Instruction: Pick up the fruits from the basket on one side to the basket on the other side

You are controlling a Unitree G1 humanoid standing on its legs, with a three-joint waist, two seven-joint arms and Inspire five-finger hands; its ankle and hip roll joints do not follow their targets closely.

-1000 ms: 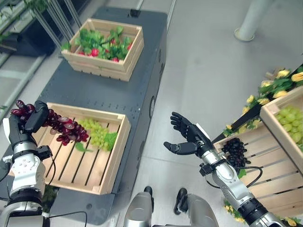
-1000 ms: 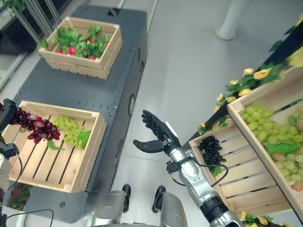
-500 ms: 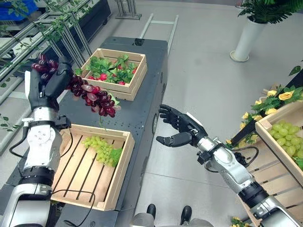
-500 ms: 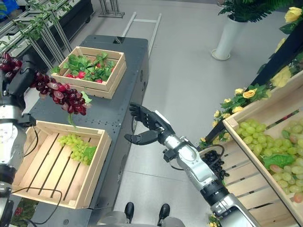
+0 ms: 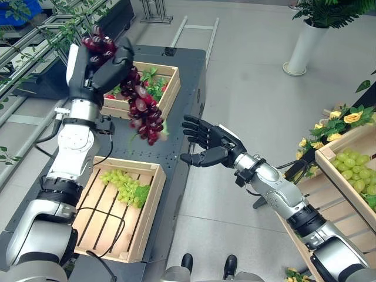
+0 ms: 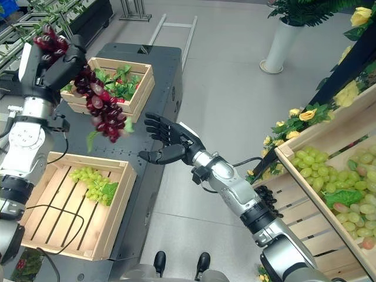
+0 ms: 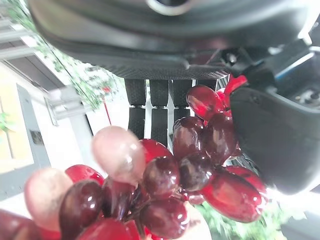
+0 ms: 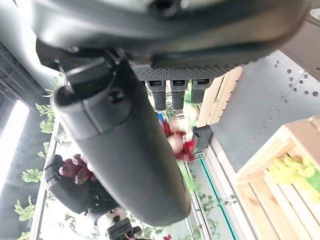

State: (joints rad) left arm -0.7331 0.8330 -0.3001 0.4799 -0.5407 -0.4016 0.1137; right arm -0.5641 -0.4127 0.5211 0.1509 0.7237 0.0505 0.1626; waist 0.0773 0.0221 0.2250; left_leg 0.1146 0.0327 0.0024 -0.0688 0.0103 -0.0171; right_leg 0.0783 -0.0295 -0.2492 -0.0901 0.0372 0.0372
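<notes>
Bright, even daylight fills my workspace; shadows on the floor (image 5: pixel 252 88) are soft. Close to my wrist, the red grapes (image 7: pixel 165 180) blur, and windows behind glare white.

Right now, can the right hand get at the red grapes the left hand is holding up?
Probably yes: the open right hand sits just beside the red grapes dangling from the left hand, nothing between them.

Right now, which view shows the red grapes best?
The left eye view: the whole bunch of red grapes hangs from the left hand. The right eye view matches; the left wrist view shows close berries, the right wrist view a distant glimpse.
</notes>
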